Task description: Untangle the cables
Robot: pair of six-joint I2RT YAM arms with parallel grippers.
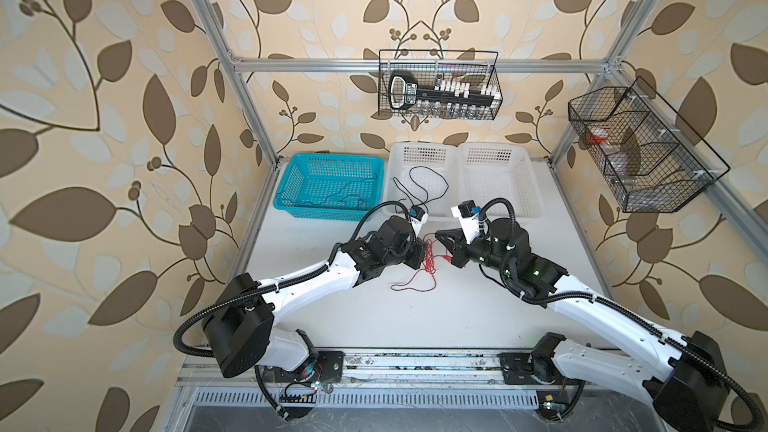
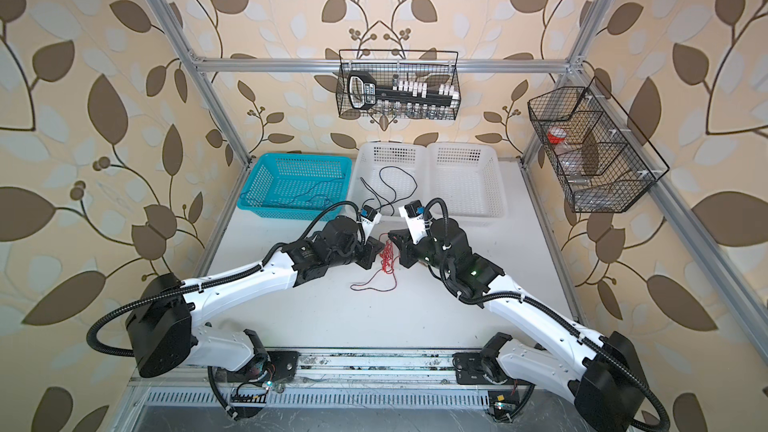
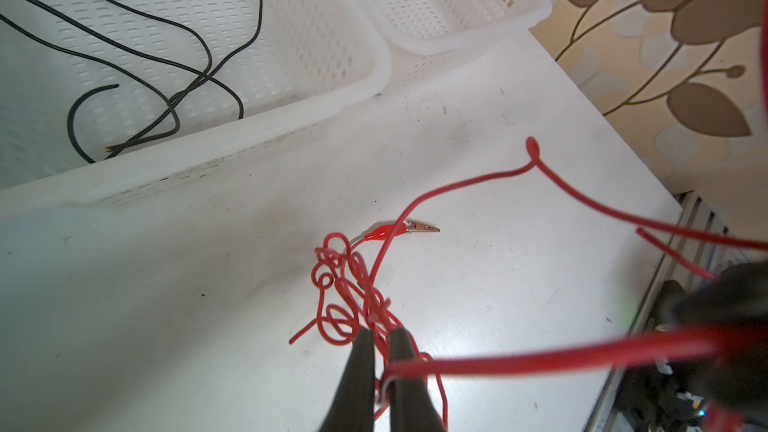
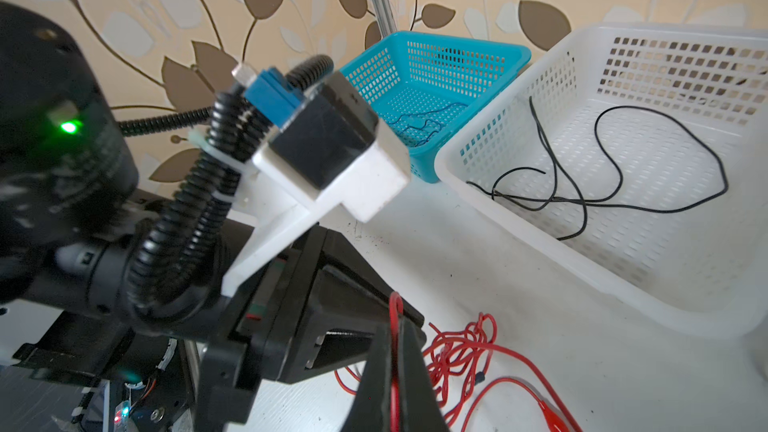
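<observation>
Roughly, red cable (image 1: 429, 261) bunch running far-to-near, pinched in right gripper (image 4: 397, 328).

My tabletop (image 1: 415, 317) is white and scuffed. At its far edge stand a blue basket (image 1: 324, 211), a white basket (image 1: 419, 155) beside it and a second white basket (image 1: 490, 155) touching that one. A tangled red cable (image 1: 430, 261) lies mid-table, with one loop trailing toward the near edge.

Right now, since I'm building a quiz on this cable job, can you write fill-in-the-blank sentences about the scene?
The basket holding the black cable is ____.
The blue basket holds a ____ cable.
The left gripper and right gripper both pinch the ____ cable.
Missing words: white; blue; red.
</observation>
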